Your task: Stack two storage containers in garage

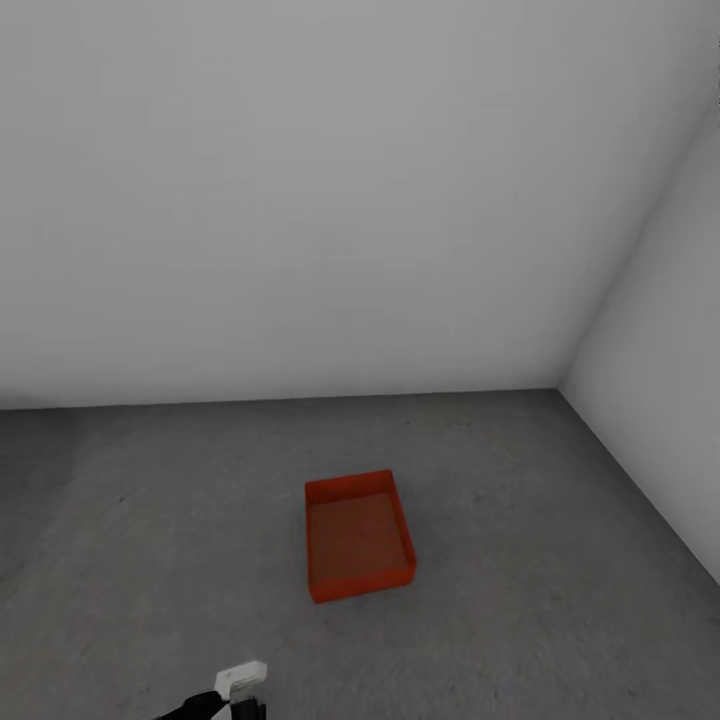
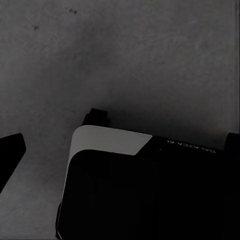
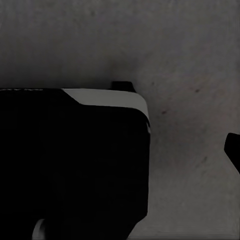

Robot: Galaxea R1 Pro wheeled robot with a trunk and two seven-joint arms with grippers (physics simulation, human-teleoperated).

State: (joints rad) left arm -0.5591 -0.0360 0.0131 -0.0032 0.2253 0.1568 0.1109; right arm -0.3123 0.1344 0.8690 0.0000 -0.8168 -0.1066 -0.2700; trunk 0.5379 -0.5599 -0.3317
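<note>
Orange-red container (image 1: 358, 535) lower centre on grey floor (image 1: 520, 560) — upright, long axis running up-frame, slightly tilted; jaw state of both grippers indiscernible.

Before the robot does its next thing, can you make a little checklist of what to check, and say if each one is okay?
1. One storage container sits on the grey floor of the garage: ok.
2. It stands upright, open side up, ready to take another on top: ok.
3. Nothing lies inside it: ok.
4. Second container stacked on it: not ok, nothing is on top yet.
5. Room around it: ok, it stands apart from both white walls.
6. Pincers empty and open: cannot tell; the wrist views are mostly dark robot body over floor.
</note>
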